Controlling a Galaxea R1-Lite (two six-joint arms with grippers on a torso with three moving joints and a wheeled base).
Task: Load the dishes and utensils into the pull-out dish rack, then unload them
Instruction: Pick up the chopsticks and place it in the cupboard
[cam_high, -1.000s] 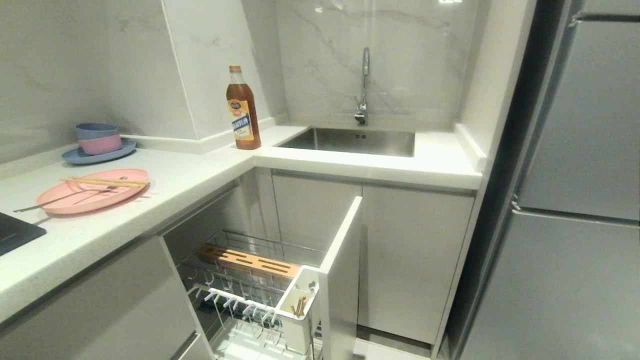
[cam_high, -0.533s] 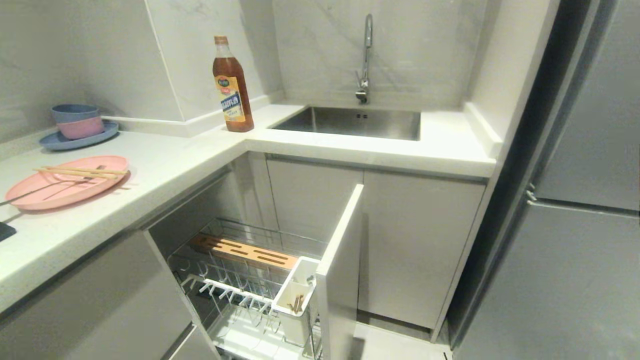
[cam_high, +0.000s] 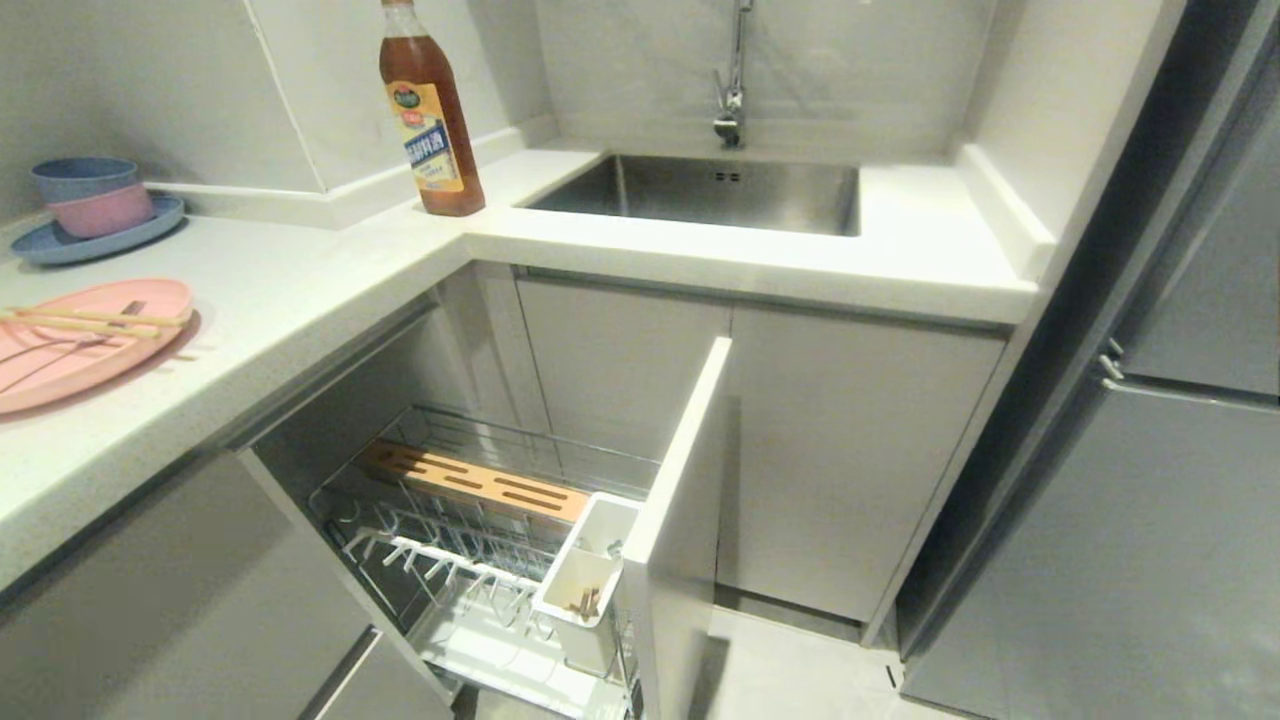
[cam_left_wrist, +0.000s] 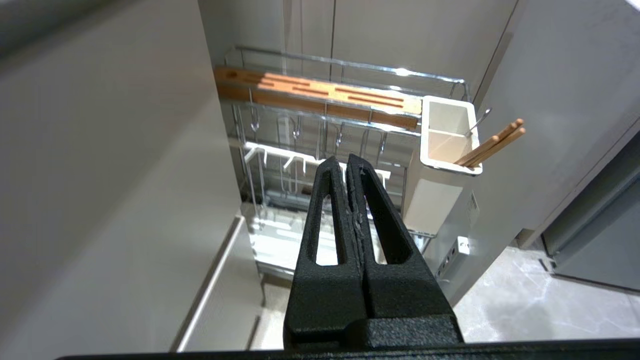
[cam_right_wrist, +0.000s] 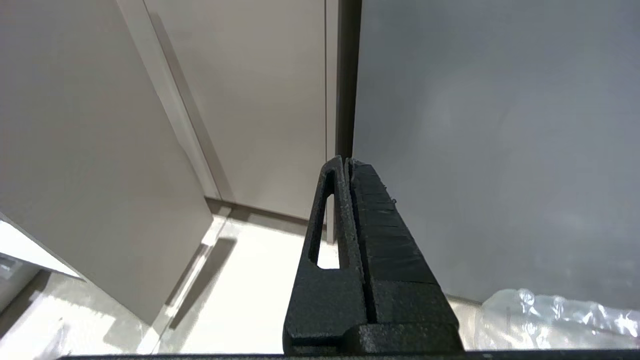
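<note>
Two black end effectors, the left end effector (cam_left_wrist: 346, 162) above the pulled-out chrome wire dish rack (cam_high: 470, 540) and the right end effector (cam_right_wrist: 345, 164) facing grey cabinet fronts (cam_right_wrist: 270, 100), hang with fingers pressed together, empty. On the white tabletop (cam_high: 300, 290) lies an oval pale-pink plate (cam_high: 80, 345) bearing light-wood chopsticks (cam_high: 95, 320) and a thin metal fork (cam_high: 60, 345). A few more wooden sticks (cam_left_wrist: 492, 142) stand in the rack's white rectangular utensil caddy (cam_left_wrist: 445, 170), beside the slotted wooden strip (cam_left_wrist: 320, 95); the cream bowl is not visible.
</note>
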